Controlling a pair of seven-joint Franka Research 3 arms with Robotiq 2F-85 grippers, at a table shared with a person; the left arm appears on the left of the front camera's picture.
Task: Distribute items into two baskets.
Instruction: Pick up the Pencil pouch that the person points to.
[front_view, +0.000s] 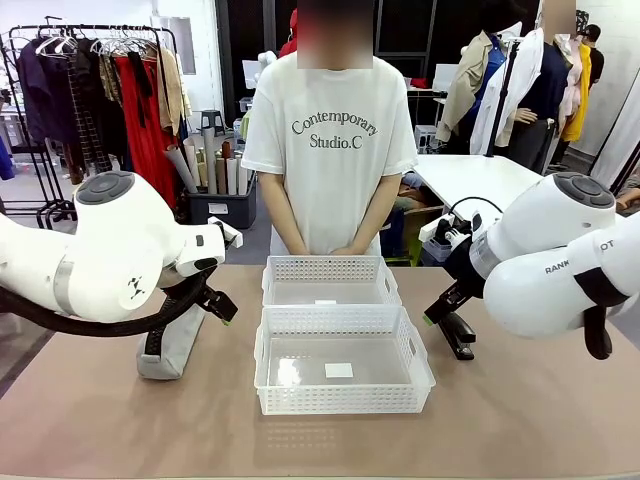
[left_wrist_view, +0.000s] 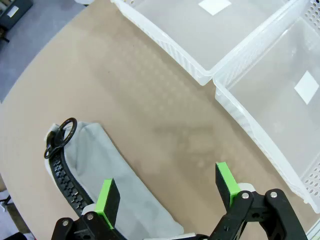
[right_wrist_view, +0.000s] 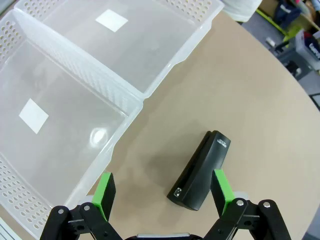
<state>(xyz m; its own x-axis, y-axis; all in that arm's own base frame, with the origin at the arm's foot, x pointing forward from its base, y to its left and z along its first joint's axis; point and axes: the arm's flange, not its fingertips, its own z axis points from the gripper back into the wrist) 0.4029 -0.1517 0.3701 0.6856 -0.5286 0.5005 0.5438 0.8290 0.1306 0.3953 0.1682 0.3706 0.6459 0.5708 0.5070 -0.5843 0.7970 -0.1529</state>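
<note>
Between the green pads of my left gripper (left_wrist_view: 167, 192), spread wide and holding nothing, I see mostly bare tabletop. The grey fabric zip pouch with its black zipper strip (left_wrist_view: 110, 175) lies off-centre at seven o'clock, under one pad only, its ring pull out at ten o'clock. My right gripper (right_wrist_view: 163, 191) is just as widely spread and just as empty. The small black plastic stapler (right_wrist_view: 200, 170) lies on the table at four o'clock, close to one pad and skewed to the line of the jaws.

In the front view the two white plastic lattice-sided baskets sit touching in the middle of the table. The larger basket (front_view: 340, 405) is at six o'clock and the smaller basket (front_view: 330, 268) at twelve, and neither has an item in it.

I judge misalignment to be the main risk. If I drop straight down on the left, one pad would land on the pouch and push the soft cloth aside or pinch only a fold. On the right, the slanted stapler could twist or skid off the pads as they close. Either arm could also knock a light basket on the way over.

The tan table (front_view: 120, 430) looks smooth and matte. A person (front_view: 330, 140) stands at twelve o'clock with hands (front_view: 350, 248) together near the smaller basket, and a clothes rack (front_view: 100, 90) stands at ten o'clock.
</note>
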